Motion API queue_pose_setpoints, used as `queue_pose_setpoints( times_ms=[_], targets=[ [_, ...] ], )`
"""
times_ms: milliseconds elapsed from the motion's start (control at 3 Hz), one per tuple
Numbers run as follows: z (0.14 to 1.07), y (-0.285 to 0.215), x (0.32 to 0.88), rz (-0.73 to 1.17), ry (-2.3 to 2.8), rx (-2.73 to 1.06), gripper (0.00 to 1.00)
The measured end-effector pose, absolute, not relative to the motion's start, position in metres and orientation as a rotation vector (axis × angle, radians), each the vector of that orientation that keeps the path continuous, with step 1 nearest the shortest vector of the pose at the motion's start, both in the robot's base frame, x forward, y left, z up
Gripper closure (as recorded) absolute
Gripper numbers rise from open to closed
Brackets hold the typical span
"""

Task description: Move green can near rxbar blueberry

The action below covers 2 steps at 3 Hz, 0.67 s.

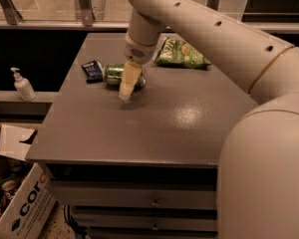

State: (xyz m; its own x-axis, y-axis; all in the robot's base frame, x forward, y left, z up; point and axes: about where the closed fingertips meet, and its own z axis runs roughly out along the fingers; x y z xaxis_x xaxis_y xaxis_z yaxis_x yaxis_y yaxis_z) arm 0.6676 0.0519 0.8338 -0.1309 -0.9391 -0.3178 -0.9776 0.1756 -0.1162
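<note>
The green can (115, 74) lies on its side on the dark grey table (154, 118), at the back left. The rxbar blueberry (93, 70), a small dark blue wrapper, lies flat just left of the can with a narrow gap between them. My gripper (126, 87) hangs from the pale arm and reaches down in front of the can's right end, hiding that end. I cannot tell whether it touches the can.
A green chip bag (182, 54) lies at the back of the table, right of the arm. A white pump bottle (23, 85) stands on a ledge to the left. A cardboard box (17, 203) sits on the floor at lower left. Drawers run under the table's front edge.
</note>
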Motion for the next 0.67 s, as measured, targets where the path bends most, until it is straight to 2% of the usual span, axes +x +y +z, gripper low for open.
queue_pose_setpoints(
  times_ms=[667],
  targets=[
    [0.851, 0.005, 0.642, 0.501, 2.045, -1.681, 0.00]
  ],
)
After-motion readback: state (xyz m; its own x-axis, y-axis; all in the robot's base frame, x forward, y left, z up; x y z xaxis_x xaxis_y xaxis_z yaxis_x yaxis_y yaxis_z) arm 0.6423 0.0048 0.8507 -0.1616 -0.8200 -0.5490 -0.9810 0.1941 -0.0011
